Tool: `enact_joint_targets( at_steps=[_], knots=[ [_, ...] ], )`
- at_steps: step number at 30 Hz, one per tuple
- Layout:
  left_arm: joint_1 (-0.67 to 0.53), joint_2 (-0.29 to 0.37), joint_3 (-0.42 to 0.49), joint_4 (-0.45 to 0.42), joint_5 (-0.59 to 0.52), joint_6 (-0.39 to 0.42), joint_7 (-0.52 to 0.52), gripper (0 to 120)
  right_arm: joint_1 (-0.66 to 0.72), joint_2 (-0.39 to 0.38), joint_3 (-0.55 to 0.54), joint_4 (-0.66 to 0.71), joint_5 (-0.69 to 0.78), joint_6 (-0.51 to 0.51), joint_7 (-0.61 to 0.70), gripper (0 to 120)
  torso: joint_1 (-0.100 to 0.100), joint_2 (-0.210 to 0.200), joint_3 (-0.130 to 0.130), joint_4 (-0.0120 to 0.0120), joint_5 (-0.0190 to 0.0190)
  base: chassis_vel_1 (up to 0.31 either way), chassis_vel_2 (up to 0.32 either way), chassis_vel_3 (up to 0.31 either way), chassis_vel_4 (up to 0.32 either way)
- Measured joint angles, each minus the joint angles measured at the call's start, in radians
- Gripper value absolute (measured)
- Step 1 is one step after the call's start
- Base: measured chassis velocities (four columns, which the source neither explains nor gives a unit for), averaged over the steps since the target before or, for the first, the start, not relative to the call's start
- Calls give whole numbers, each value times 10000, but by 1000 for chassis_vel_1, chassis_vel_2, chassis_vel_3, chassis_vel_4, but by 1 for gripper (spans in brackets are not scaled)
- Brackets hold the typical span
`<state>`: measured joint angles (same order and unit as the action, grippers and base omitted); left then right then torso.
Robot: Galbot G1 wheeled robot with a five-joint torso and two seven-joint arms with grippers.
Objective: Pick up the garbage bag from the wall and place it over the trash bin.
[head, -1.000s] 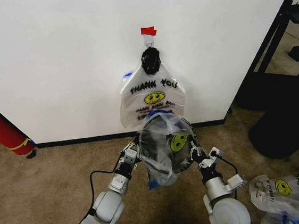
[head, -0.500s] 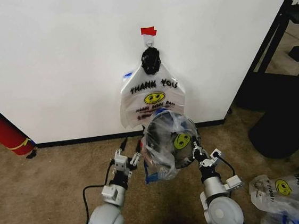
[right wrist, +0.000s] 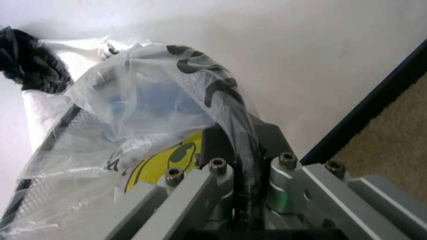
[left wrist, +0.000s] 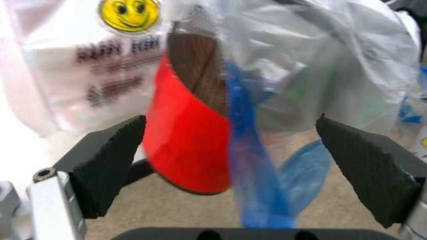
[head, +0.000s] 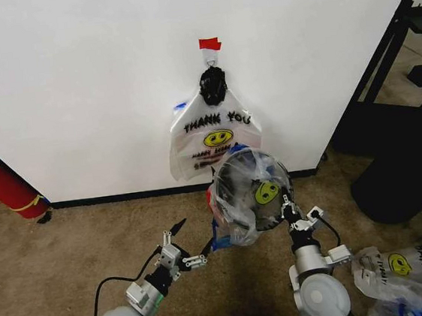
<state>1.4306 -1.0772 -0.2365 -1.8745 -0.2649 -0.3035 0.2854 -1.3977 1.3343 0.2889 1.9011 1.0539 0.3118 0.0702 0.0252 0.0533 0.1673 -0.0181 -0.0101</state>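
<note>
We see bare carpet (head: 69, 248) at the frame's lower left; the bagged trash bin (head: 249, 195) blocks centre, loose bags (head: 404, 270) clutter lower right, and a red cylinder (head: 2, 184) stands far left.

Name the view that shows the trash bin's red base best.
The left wrist view: the red base sits close between the left gripper's open fingers, with mesh above it. The head view shows the trash bin wrapped in the garbage bag, its base barely a red sliver. The right wrist view shows the rim, clamped by the right gripper.
</note>
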Motion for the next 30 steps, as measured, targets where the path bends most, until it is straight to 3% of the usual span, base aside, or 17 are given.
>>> enact_joint_targets(
  at_steps=[9, 13, 21, 23, 28, 29, 30],
  knots=[
    [-377, -437, 301, 403, 699, 386, -742, 100, -225, 15, -139, 304, -108, 2, -11, 1, 0, 0, 0, 0, 1, 0, 0, 0, 0],
    [-874, -650, 285, 1303, 2017, 892, -2122, 100, -399, 33, -196, 573, -208, -7, -1, 1, 0, 0, 0, 0, 0, 0, 0, 0, 0],
    [-1350, -650, 353, 2023, 2219, 1326, -3189, 100, -559, 37, -289, 796, -249, -109, 97, 1, 0, 0, 1, -1, 0, 0, 0, 0, 0],
    [-1264, -586, 361, 1934, 1889, 939, -2884, 100, -514, 87, -302, 726, -308, -108, 104, 1, 0, 0, 0, 0, 0, 0, 0, 0, 0],
    [-1020, -571, 318, 1807, 1574, -921, -401, 100, -201, 283, -321, 253, -341, -137, 196, 1, 0, 0, 0, 0, 0, 0, 0, 0, 0],
    [-1020, -571, 318, 1807, 1574, -921, -401, 100, -201, 283, -321, 253, -341, -137, 196, 1, 0, 0, 0, 0, 0, 0, 0, 0, 0],
    [-1037, -591, 261, 1916, 1658, -1348, 427, 100, -91, 369, -328, 128, -325, -198, 283, 1, 0, 0, 0, 0, 1, 0, 0, 0, 0]
  ],
)
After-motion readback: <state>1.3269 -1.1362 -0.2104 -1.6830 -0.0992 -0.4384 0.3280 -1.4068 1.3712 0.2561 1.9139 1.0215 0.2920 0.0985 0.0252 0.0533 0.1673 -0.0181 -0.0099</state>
